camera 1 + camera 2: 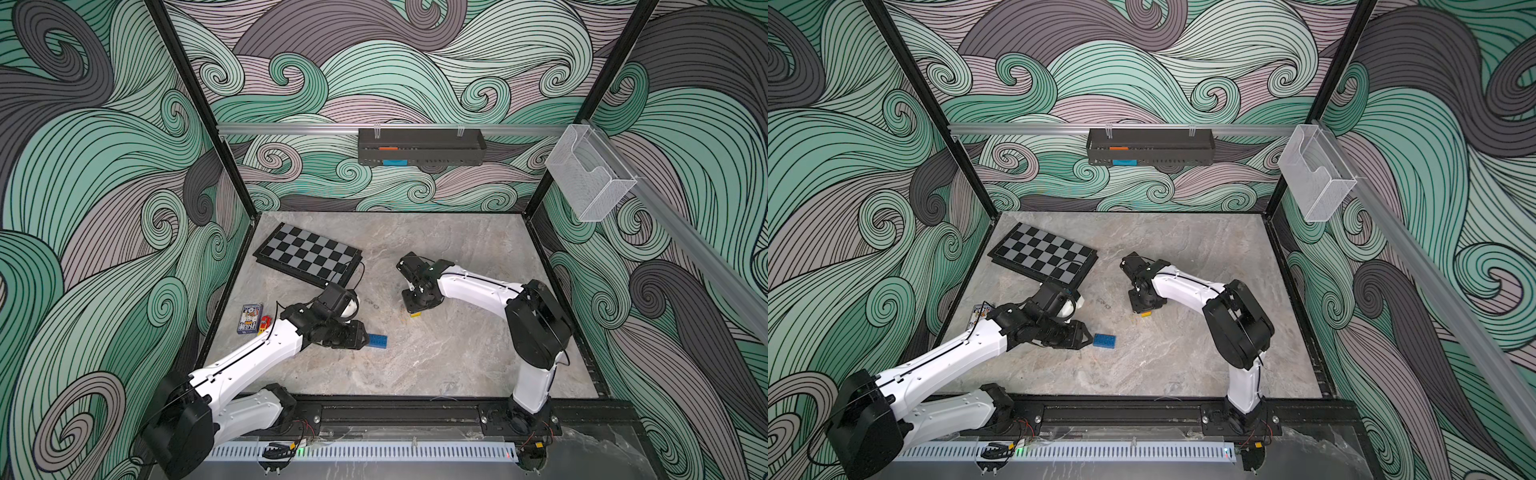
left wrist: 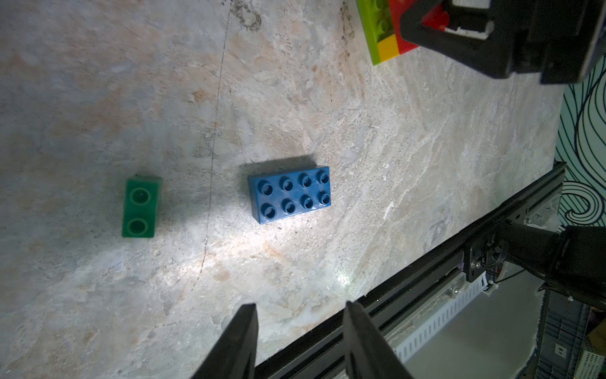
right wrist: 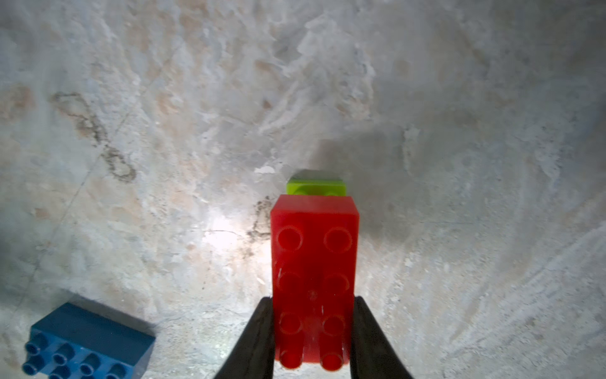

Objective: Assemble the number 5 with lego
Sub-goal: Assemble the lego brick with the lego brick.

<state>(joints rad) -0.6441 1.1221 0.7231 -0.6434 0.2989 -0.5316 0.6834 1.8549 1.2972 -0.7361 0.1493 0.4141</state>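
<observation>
- The right gripper (image 3: 312, 299) is pinched on the red brick (image 3: 313, 256), one jaw against each long side, near the brick's end.
- The lime green brick (image 3: 316, 187) is seen just past the red one, and a yellow brick (image 2: 388, 49) is sandwiched between them. This part-built number 5 is held at the middle of the table (image 1: 436, 361).
- The left gripper (image 2: 300, 305) is spread with nothing between its fingers. It is low over the table, just left of the blue brick (image 2: 290, 195).
- The blue brick lies studs up, left of the stack and nearer the front rail.
- The dark green brick (image 2: 140, 208) lies apart from the blue one, on the side away from the stack, and is hidden under the left arm in both top views.
- The step in hand is judged to be the setting down and release of the stack by the right gripper.
- The fingers should be opened away from the brick's long sides once the stack is down.
- The stack should be held level until it rests on the table.
- The chessboard (image 1: 307, 253) and card box (image 1: 249, 318) are well clear.
</observation>
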